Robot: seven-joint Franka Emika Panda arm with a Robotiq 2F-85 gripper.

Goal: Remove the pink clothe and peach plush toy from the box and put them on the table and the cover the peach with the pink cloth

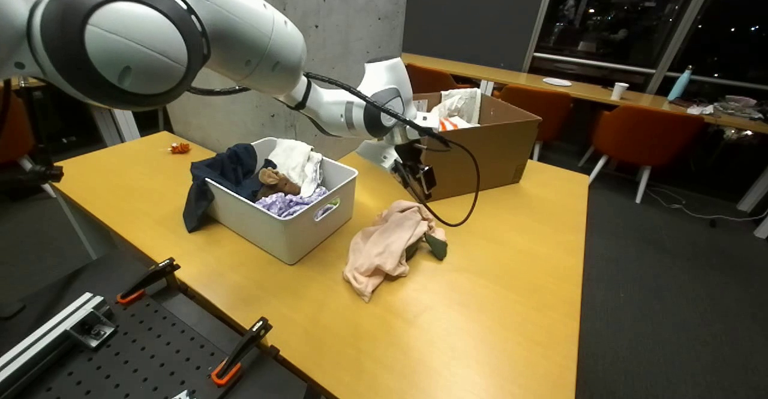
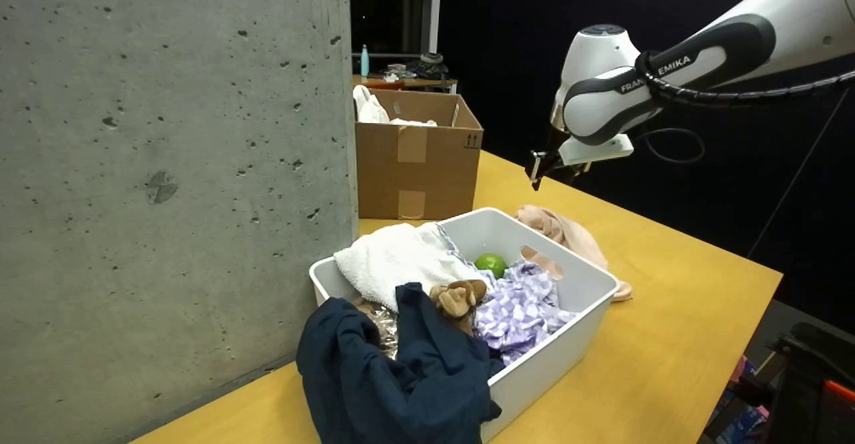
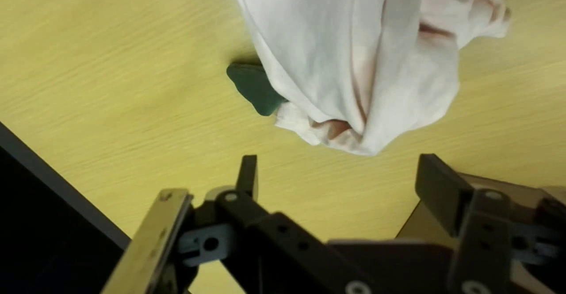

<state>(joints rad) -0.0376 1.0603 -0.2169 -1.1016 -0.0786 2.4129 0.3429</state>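
Note:
The pink cloth (image 1: 387, 246) lies bunched on the table beside the grey-white box (image 1: 255, 228); it also shows in an exterior view (image 2: 576, 236) and in the wrist view (image 3: 353, 59). Dark green leaves (image 1: 437, 246) stick out from under its edge, also in the wrist view (image 3: 256, 86). The peach plush body is hidden, apparently under the cloth. My gripper (image 1: 415, 184) is above the table at the cloth's end nearest the cardboard box, apart from it. In the wrist view the gripper (image 3: 338, 163) is open, with nothing between its fingers.
The box holds a navy cloth (image 2: 394, 377), a white towel (image 2: 401, 260), a brown plush (image 2: 457, 297), a purple checked cloth (image 2: 518, 310) and a green fruit (image 2: 491, 264). A tall cardboard box (image 1: 486, 162) stands close behind the gripper. A concrete wall (image 2: 174, 163) borders the table.

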